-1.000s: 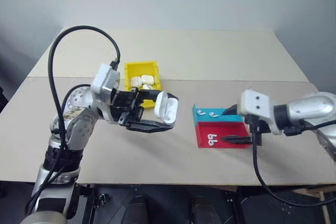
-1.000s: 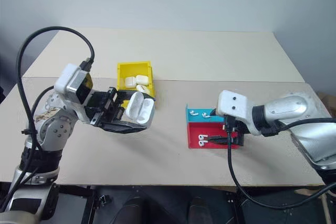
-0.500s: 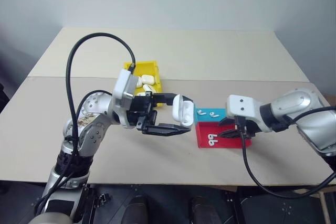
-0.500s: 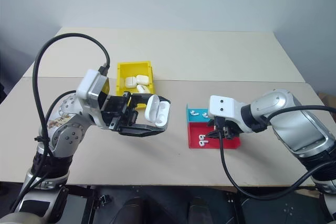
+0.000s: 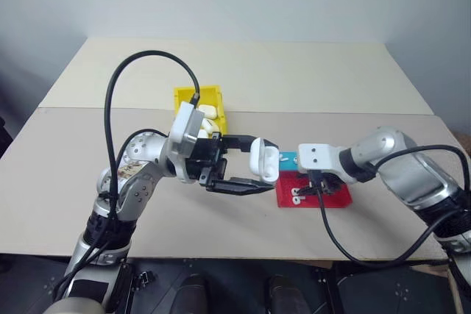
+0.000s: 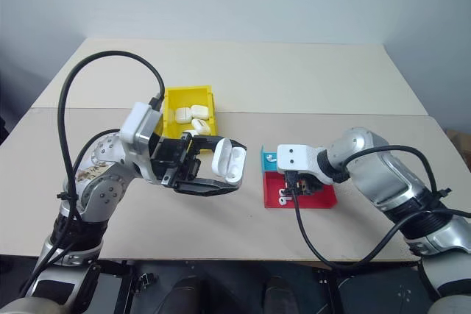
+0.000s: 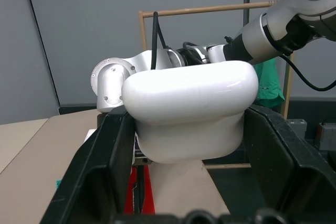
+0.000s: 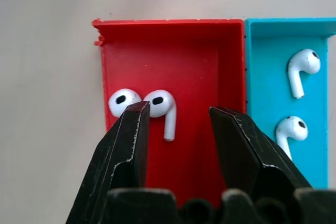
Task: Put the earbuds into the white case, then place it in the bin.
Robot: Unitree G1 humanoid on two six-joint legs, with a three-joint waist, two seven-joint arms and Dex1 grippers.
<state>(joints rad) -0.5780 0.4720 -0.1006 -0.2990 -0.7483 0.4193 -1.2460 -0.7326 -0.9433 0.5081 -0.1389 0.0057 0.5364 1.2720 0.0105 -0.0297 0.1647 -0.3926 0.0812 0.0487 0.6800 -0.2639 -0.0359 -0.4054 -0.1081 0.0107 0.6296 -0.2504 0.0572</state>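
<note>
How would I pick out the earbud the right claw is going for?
On the table find the small tray, half red, half blue. In the red half lie two earbuds; the one between the right gripper's open fingers is the target. Its neighbour lies outside the fingers, at the tray wall.

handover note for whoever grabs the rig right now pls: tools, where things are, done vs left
Left tool: shut on the white case, held above the table, lid flipped open, beside the tray.
Right tool: part open, over the tray's red compartment, fingers straddling an earbud, nothing gripped.
Earbuds: two in the red compartment, two in the blue compartment.
Yellow bin: behind the left arm, already holds several white cases.
Done: case picked up and opened.
Left: grasp earbuds, seat them in the case, close the lid, place the case in the bin.
</note>
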